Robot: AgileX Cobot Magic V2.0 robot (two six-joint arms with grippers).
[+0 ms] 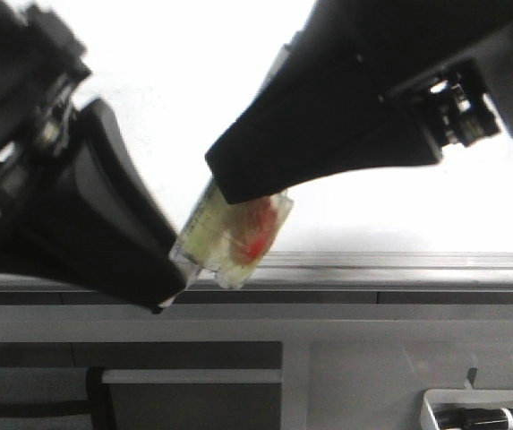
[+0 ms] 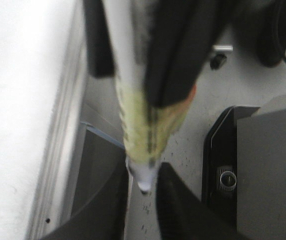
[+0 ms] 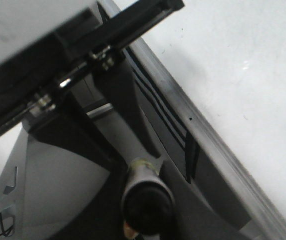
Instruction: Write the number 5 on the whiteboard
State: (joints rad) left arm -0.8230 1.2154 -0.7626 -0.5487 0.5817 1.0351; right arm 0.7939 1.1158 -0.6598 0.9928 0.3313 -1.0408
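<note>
Both claws pinch one marker point(image 1: 229, 235): left claw point(image 1: 177, 260), right claw point(image 1: 238, 193). Lower right, a tray point(image 1: 431, 408) holds one pen point(image 1: 498, 416).

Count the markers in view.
2. One marker is held between left gripper and right gripper at the whiteboard edge; a second marker lies in the tray. Others may be hidden.

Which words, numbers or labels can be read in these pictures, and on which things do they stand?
None can be read.
The marker between both grippers has a yellowish label with a red patch: too blurred to read.
The whiteboard shows no written number, only faint specks.
The marker in the tray: too small to read.
</note>
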